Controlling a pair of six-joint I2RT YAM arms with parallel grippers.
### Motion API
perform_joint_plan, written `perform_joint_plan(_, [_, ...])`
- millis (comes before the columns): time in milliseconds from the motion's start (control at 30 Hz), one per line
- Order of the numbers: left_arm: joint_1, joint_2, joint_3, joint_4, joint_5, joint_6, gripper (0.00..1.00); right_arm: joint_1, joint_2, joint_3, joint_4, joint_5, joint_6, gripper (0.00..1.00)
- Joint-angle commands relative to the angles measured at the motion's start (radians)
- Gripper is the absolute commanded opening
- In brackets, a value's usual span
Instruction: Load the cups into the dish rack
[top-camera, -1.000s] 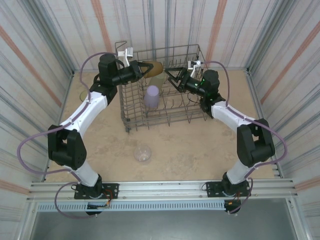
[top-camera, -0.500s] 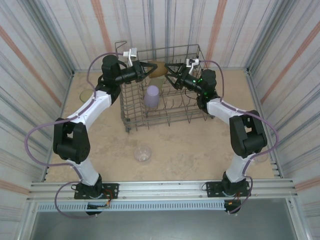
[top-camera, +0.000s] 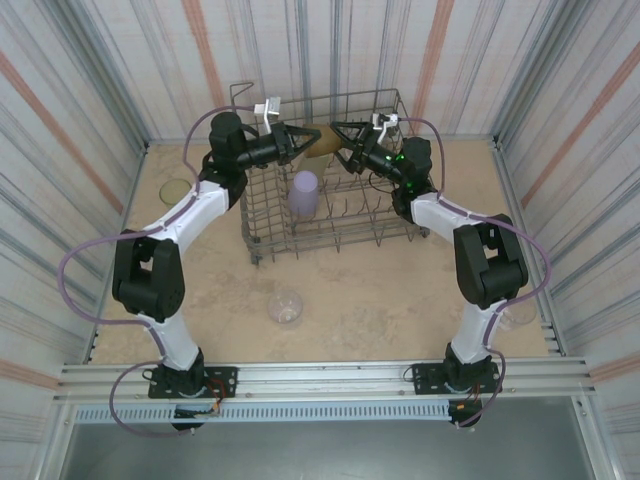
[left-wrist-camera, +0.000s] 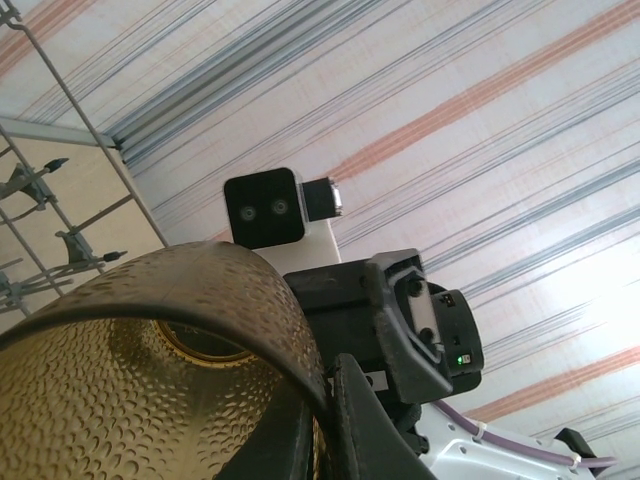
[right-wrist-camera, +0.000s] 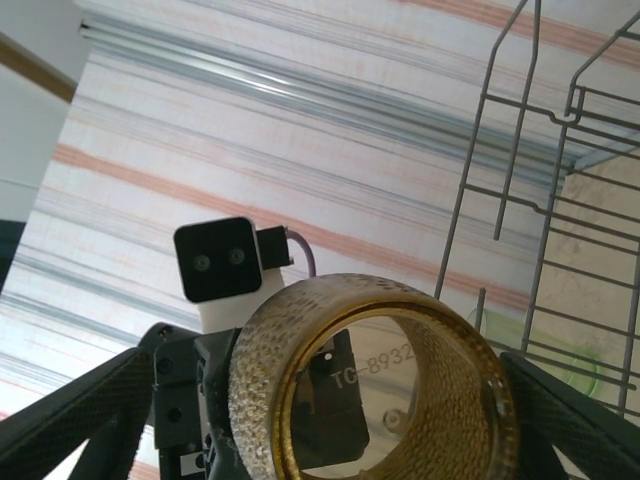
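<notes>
At the near edge: we see both arm bases bolted to the rail, and each arm rises and reaches far toward the back of the table (top-camera: 380, 290).
Clear cup (top-camera: 285, 306): alone on the bare table, between the bases and the dish rack (top-camera: 262, 240).
Yellow-green cup (top-camera: 175, 190): on the table left of the rack, near the left forearm.
Lavender cup (top-camera: 304, 193): inside the rack, among the tines in its left half.
Left arm: elbow bent outward and forearm angled up to the rack's far left corner, with the wrist turned inward.
Left gripper (top-camera: 303, 143): pinching the wall of the amber cup (top-camera: 318, 138) (left-wrist-camera: 120, 380) (right-wrist-camera: 255, 370) at its rim.
Amber cup: held on its side in the air, over the far part of the rack and between the two grippers.
Right arm: mirrors the left, reaching over the rack's far right side.
Right gripper (top-camera: 345, 147): fingers (right-wrist-camera: 70, 415) spread wide and facing the cup's end; we cannot tell whether they touch it.
</notes>
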Motion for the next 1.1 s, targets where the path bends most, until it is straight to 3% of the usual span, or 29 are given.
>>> perform_joint_plan(0, [-0.015, 0.015, 0.035, 0.025, 0.025, -0.003, 0.0, 0.002, 0.015, 0.038, 0.049, -0.019, 0.02, 0.79])
perform_joint_plan(100, [-0.015, 0.021, 0.036, 0.024, 0.023, -0.004, 0.0, 0.007, 0.023, 0.048, 0.052, -0.028, 0.026, 0.72])
perform_joint_plan(233, [-0.017, 0.029, 0.044, 0.024, 0.024, -0.009, 0.0, 0.01, 0.027, 0.051, 0.055, -0.035, 0.028, 0.71])
perform_joint_plan(367, [-0.018, 0.033, 0.049, 0.021, 0.024, -0.01, 0.01, 0.009, 0.025, 0.053, 0.065, -0.038, 0.028, 0.53])
perform_joint_plan(433, [-0.018, 0.034, 0.047, 0.02, 0.022, -0.01, 0.12, 0.01, 0.017, 0.05, 0.066, -0.038, 0.023, 0.47])
perform_joint_plan(567, [-0.018, 0.021, 0.035, 0.016, 0.015, -0.002, 0.25, 0.007, -0.004, 0.045, 0.032, -0.039, -0.008, 0.39])
perform_joint_plan(667, [-0.018, 0.008, 0.035, -0.019, 0.009, 0.027, 0.33, 0.002, -0.032, 0.032, -0.022, -0.037, -0.055, 0.38])
perform_joint_plan(867, [-0.012, -0.028, 0.032, -0.108, -0.016, 0.094, 0.62, -0.015, -0.082, 0.011, -0.101, -0.026, -0.12, 0.38])
perform_joint_plan(1067, [0.007, -0.052, 0.019, -0.156, -0.021, 0.123, 0.77, -0.034, -0.12, 0.006, -0.191, -0.016, -0.186, 0.38])
